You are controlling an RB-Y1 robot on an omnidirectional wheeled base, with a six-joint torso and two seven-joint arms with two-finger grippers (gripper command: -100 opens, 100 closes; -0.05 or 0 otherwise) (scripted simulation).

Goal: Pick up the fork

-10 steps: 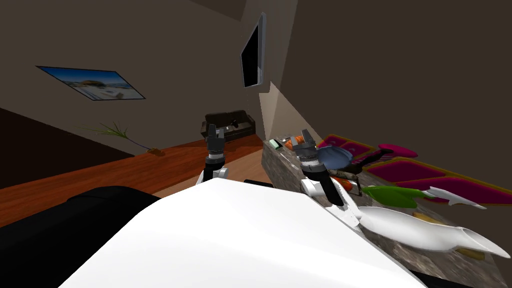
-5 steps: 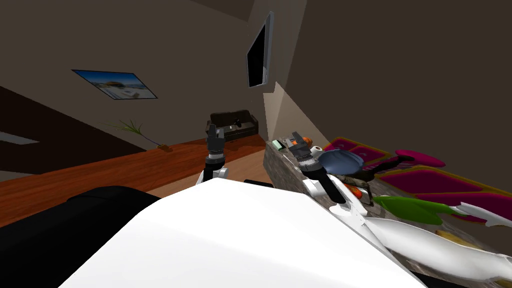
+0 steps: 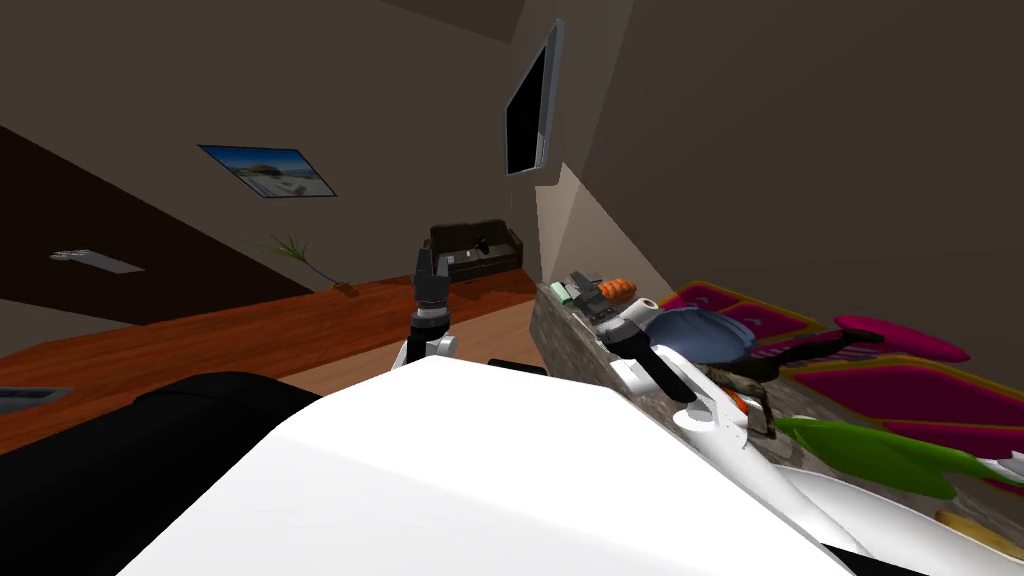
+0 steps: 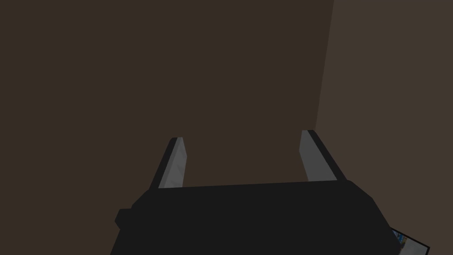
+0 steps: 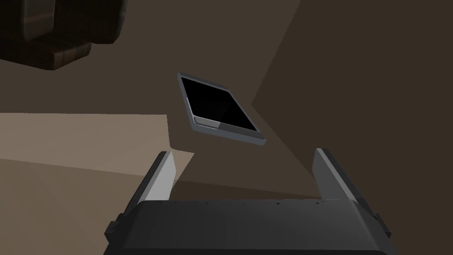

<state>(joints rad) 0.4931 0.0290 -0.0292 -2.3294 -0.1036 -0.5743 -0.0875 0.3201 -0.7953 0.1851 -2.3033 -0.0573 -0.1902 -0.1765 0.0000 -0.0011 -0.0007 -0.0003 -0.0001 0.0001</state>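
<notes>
A stone-patterned counter (image 3: 560, 335) runs along my right in the head view, crowded with objects. I cannot pick out the fork for certain; a white pointed piece (image 3: 1006, 466) shows at the right edge beside a green flat thing (image 3: 870, 452). My right gripper (image 3: 586, 287) hovers over the counter's far end, near a small green item (image 3: 558, 291) and an orange one (image 3: 620, 287). In its wrist view the right gripper (image 5: 242, 154) is open and holds nothing. My left gripper (image 3: 425, 262) is raised off the counter, over the floor, and the left gripper (image 4: 242, 136) is open and holds nothing.
On the counter lie a white roll (image 3: 646, 306), a blue bowl (image 3: 700, 335), a dark long-handled thing (image 3: 790, 352) and a big white shape (image 3: 880, 510). Magenta cushions (image 3: 880, 380) lie beyond. A dark screen (image 3: 528, 115) hangs on the wall, with a dark sofa (image 3: 475, 250) below.
My head view has swung left, so the wall picture, screen and counter objects slid to the right. The right gripper has dropped lower, towards the counter's far end. The left arm holds its pose.
</notes>
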